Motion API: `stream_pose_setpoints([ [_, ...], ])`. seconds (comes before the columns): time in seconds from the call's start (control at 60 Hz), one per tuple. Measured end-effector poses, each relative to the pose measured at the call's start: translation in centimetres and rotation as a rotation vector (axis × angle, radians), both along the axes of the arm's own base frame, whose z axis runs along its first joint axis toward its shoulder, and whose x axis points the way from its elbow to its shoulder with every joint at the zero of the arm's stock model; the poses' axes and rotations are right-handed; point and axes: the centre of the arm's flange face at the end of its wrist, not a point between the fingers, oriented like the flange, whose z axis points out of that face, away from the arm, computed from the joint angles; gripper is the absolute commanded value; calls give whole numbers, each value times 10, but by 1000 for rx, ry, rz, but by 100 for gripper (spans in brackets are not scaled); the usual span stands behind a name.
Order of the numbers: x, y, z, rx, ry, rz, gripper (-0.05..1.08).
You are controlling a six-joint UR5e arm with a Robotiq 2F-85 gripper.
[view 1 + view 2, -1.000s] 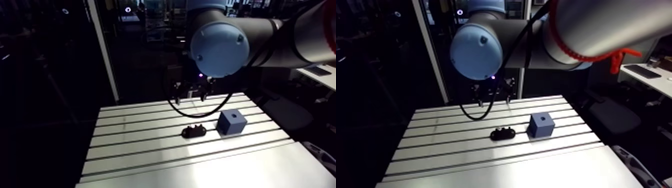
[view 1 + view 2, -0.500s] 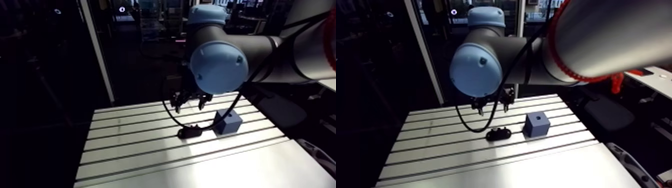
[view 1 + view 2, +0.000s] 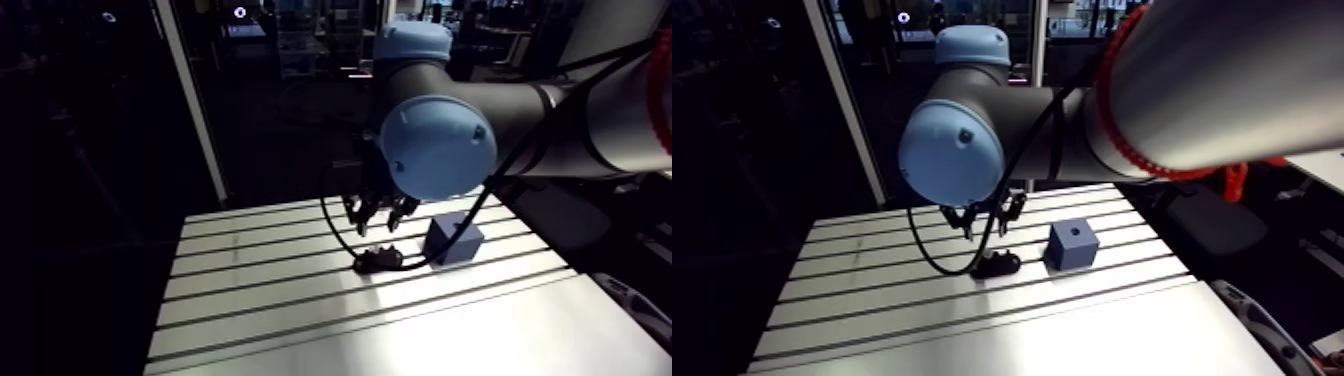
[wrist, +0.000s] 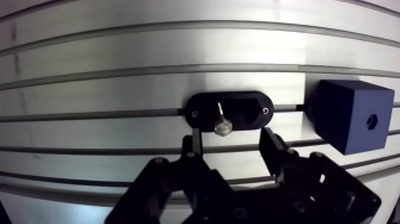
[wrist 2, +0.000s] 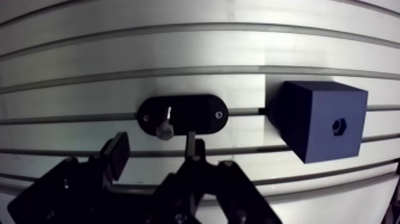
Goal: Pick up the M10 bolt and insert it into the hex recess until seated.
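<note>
Lowered since the earlier pictures: gripper [image 3: 378, 226] closer to the table [image 3: 250, 290] than before and now just above the black holder [image 3: 380, 261], a little right of centre in the arm view. Lies near the holder toward the right of that frame, not touching it: blue block [image 3: 452, 240], resting flat across the table's slots.

Seen in the wrist view with fingers [image 4: 195, 142] spread wide and nothing between them. Just ahead of the gap between them, resting in the oval holder: bolt [image 4: 221, 118], head nearest the gripper and overhanging the holder's near edge, thin shaft pointing away and leaning slightly. Sits across one table slot, that holder, with a small screw at each end. Beside it, on the side of the finger nearer the block, a short bare strip of table and then the block. Sunk in the block's upper face, in the middle: hex recess [image 4: 371, 120], small and dark inside. Bolt and recess well apart.
</note>
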Motion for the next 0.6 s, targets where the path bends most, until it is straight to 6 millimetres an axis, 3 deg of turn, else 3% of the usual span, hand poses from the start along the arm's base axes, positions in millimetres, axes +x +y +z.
stream_pose_setpoints([
  [0.6,-4,-1,-20,-2,-21,24,46],
])
